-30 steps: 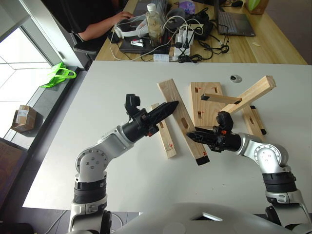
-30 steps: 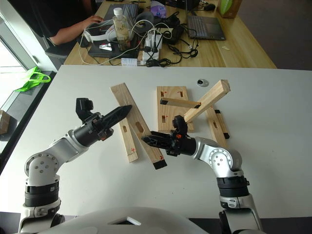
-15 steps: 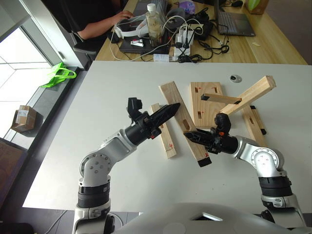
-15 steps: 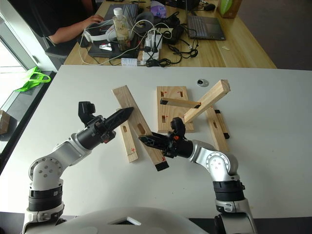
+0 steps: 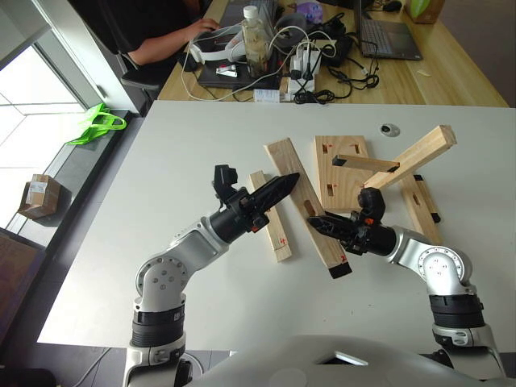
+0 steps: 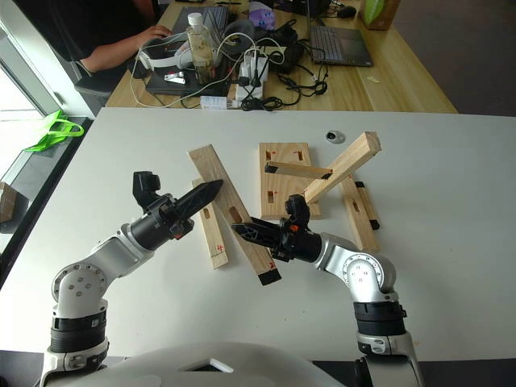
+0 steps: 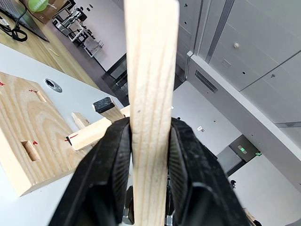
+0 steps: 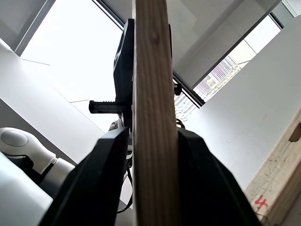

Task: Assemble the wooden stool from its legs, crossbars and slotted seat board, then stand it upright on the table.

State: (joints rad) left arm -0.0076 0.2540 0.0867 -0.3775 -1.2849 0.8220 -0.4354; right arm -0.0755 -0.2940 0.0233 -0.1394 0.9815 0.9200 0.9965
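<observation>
A long slotted leg board (image 5: 297,187) with a black foot runs diagonally across the white table (image 5: 185,153). My left gripper (image 5: 282,181) is shut on its edge towards the far end, seen gripping the wood in the left wrist view (image 7: 148,123). My right gripper (image 5: 317,224) is shut on the same board lower down (image 8: 151,134). A shorter leg board (image 5: 270,219) lies flat just left of it. The slotted seat board (image 5: 326,173) lies behind, with a dark-tipped crossbar (image 5: 367,164) across it and a thick beam (image 5: 418,153) leaning over. Another board (image 5: 419,205) lies under the beam.
A round grommet (image 5: 390,128) sits in the table behind the parts. A wooden desk (image 5: 451,72) at the back carries laptops, cables and a bottle (image 5: 255,36), with a person seated at its left. The table's left edge drops to the floor beside a green bag (image 5: 98,122).
Both grippers, still shut on the long board, have shifted it a little to the right and nearer. The left arm has moved only slightly.
</observation>
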